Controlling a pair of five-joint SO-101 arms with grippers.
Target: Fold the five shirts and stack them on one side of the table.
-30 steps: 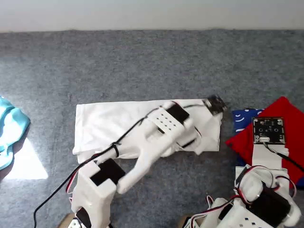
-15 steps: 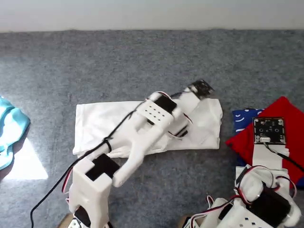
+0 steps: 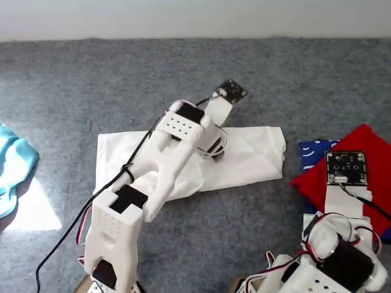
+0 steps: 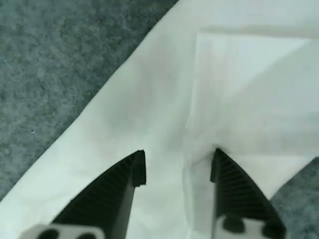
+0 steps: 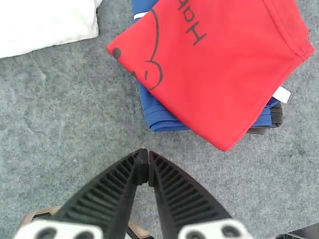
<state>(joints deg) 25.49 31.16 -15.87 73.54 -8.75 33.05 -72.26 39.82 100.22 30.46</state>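
A white shirt (image 3: 253, 155) lies folded into a long strip across the middle of the grey table (image 3: 183, 73). Over its middle reaches the left arm (image 3: 177, 137). My left gripper (image 4: 179, 158) stands open just above the white shirt (image 4: 149, 99), near a fold edge, with no cloth pinched. At the right edge a red shirt (image 3: 366, 143) lies folded on a blue shirt (image 3: 311, 152). My right gripper (image 5: 148, 158) is shut and holds nothing, over bare table in front of the red shirt (image 5: 214, 64). A crumpled cyan shirt (image 3: 12, 168) lies at the far left.
The right arm (image 3: 342, 244) stands at the front right, partly over the red stack. A dark garment edge (image 5: 275, 115) shows under the blue shirt (image 5: 159, 117). Bare grey table runs behind the white shirt and in front of it.
The left arm has swung from the white shirt's right end toward its middle and the back. The shirt's right end now lies uncovered. The right arm has kept still.
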